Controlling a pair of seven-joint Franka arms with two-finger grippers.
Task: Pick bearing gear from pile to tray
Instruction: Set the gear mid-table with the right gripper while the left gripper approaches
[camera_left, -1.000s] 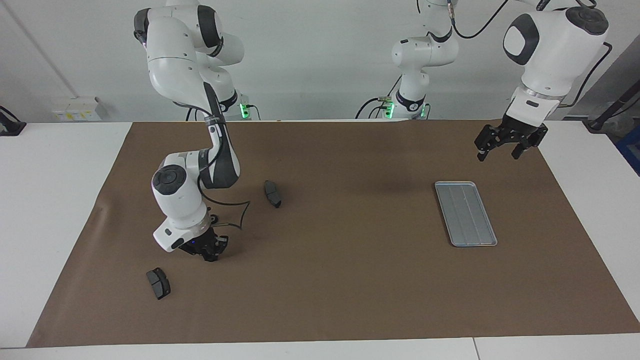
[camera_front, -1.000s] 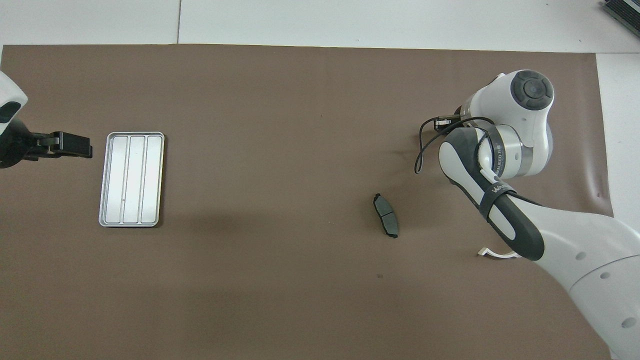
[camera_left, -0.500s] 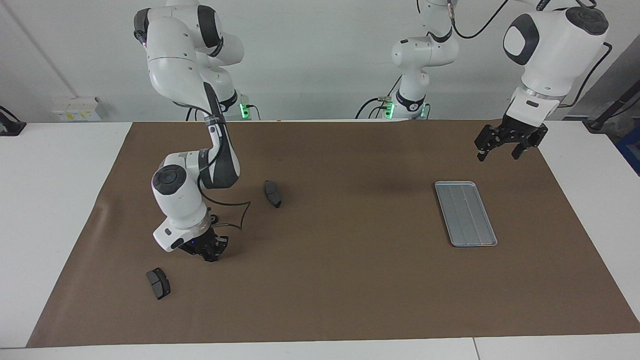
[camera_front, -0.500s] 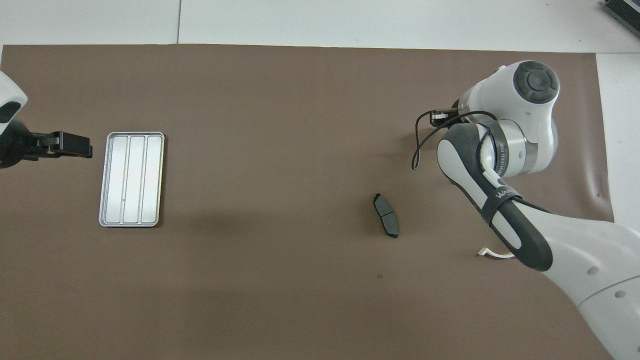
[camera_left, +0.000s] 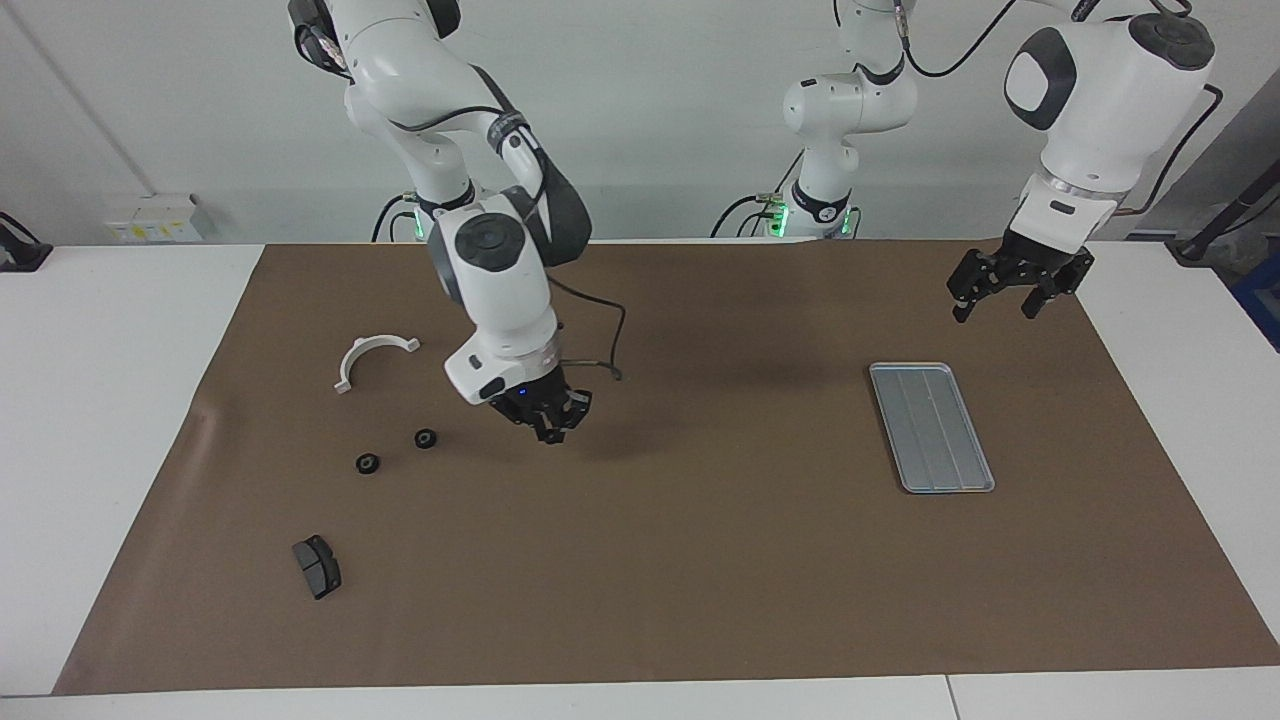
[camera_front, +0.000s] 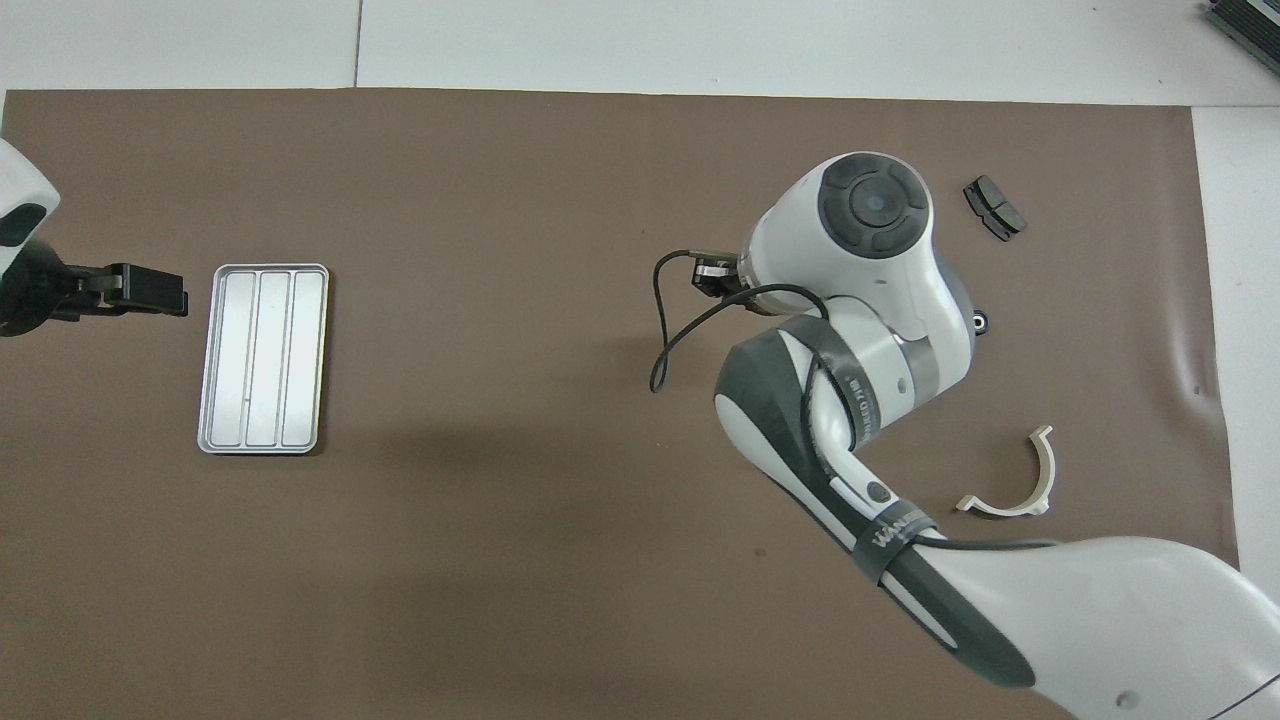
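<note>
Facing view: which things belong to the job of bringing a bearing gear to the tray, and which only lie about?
Job: black gears; tray; right claw, shut, over the mat; left claw, open, waiting over the mat near the tray.
Lying about: white bracket; brake pad.

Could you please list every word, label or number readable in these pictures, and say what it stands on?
Lettering on the dark band around the right arm: blurred, perhaps "WAN...", not surely readable.
Lettering on the ring of that arm's wrist: too small to read.
Tray, brake pad, gears, bracket: no text visible.
</note>
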